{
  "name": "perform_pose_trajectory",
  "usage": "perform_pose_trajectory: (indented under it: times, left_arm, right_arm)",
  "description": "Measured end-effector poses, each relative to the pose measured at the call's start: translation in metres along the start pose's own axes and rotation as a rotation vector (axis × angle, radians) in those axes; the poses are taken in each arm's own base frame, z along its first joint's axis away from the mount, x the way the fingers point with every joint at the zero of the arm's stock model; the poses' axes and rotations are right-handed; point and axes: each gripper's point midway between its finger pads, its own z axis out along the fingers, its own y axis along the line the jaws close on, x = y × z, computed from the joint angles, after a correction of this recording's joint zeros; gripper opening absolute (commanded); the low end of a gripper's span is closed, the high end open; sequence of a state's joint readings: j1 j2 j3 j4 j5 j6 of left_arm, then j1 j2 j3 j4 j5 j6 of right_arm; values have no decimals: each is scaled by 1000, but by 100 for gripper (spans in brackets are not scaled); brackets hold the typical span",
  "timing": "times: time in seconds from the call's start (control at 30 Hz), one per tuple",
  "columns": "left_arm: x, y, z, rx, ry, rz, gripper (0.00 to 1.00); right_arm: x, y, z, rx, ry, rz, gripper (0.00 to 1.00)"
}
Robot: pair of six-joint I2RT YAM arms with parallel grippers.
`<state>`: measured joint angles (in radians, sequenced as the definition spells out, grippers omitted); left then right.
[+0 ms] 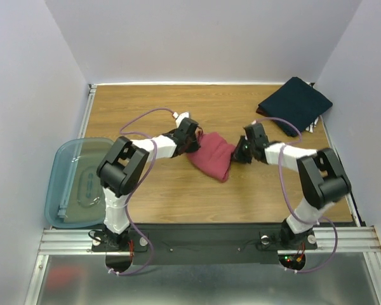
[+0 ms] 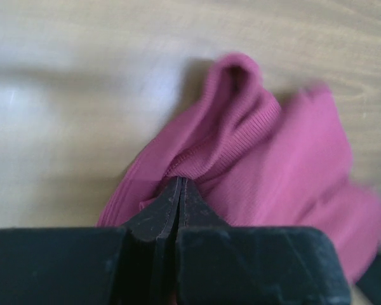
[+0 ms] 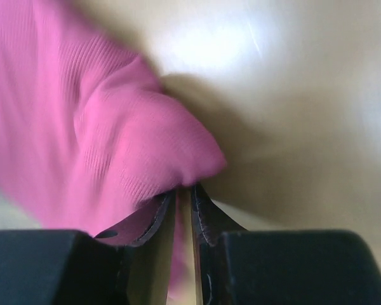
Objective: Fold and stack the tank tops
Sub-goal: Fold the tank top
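Maroon tank top lies bunched mid-table, long axis diag. far-left to near-right, slung btwn both pincers. Left gripper is clamped tight on its left edge. Right gripper nips the right edge, jaws nearly closed. Both equally near. Navy tank top sits at the far-right corner, well apart. Wood table, plain walls.

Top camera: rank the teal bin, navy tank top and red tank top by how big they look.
Largest: teal bin. Then navy tank top. Smallest: red tank top, bunched up.
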<state>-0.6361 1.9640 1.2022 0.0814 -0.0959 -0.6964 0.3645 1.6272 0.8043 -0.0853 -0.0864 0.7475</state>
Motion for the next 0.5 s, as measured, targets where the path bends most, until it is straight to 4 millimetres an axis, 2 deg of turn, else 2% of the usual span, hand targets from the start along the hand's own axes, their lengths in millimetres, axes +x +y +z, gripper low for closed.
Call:
perform_pose_trajectory:
  times: [0.13,0.2,0.23,0.27,0.3,0.37,0.5]
  left_arm:
    - [26,8,-27,24,5,-74,11]
    - [47,12,-46,36,29,-102,21]
    - [56,14,-55,39,41,-110,25]
    - [61,14,-61,44,46,-112,27]
    - [66,14,-71,50,52,-111,32]
    - [63,13,-81,58,42,-117,33]
    - [34,0,-101,100,-36,-133,32]
  right_arm:
    - [-42,37,40,-60,7,-43,29]
    - [-62,61,59,-112,-2,-67,38]
    - [-71,71,70,-133,-8,-82,45]
    - [-77,76,74,-140,-15,-90,45]
    - [-81,79,76,-142,-22,-100,52]
    - [-85,79,74,-125,-29,-124,56]
    - [-93,67,66,-52,-54,-143,63]
